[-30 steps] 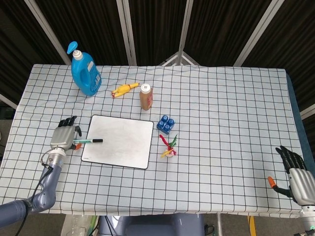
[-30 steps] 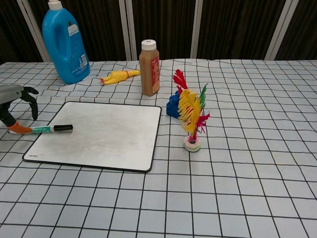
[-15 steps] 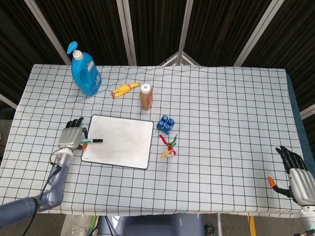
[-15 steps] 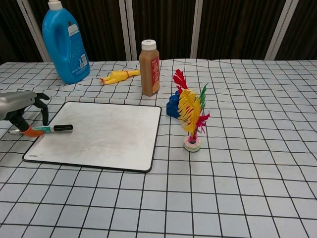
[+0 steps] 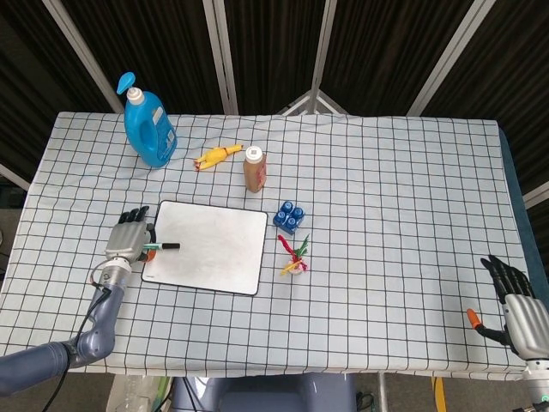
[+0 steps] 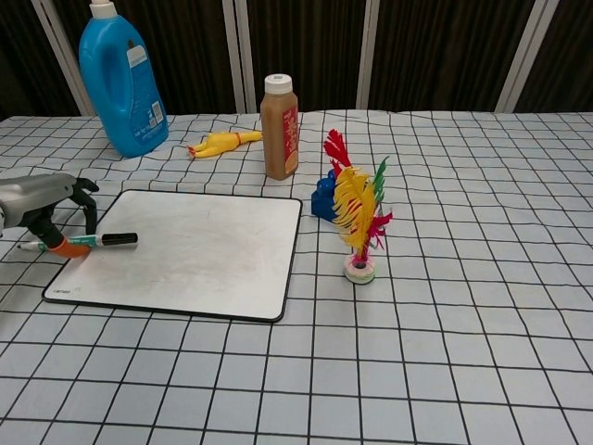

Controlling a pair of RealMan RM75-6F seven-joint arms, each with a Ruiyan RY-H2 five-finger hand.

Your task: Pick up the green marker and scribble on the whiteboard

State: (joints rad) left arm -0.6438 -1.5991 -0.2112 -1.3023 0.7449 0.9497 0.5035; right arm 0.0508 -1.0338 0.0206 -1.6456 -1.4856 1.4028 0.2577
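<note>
The green marker (image 6: 88, 242) with a black cap lies flat across the left edge of the whiteboard (image 6: 199, 250), cap pointing right. From above, the marker (image 5: 161, 247) and the whiteboard (image 5: 210, 257) sit left of the table's middle. My left hand (image 6: 51, 202) hovers over the marker's rear end with its fingers arched and apart. Its orange thumb tip touches the marker's barrel, and the marker still rests on the board. In the head view the left hand (image 5: 129, 238) is just left of the board. My right hand (image 5: 515, 299) is open off the table's front right corner, holding nothing.
A blue detergent bottle (image 5: 147, 123), a yellow rubber chicken (image 5: 216, 156) and a brown bottle (image 5: 254, 168) stand behind the board. Blue blocks (image 5: 290, 217) and a feathered shuttlecock toy (image 6: 357, 218) sit just right of it.
My left hand has slid right, from beside the marker's tail to over it at the board's left edge. The marker and my right hand have not moved.
</note>
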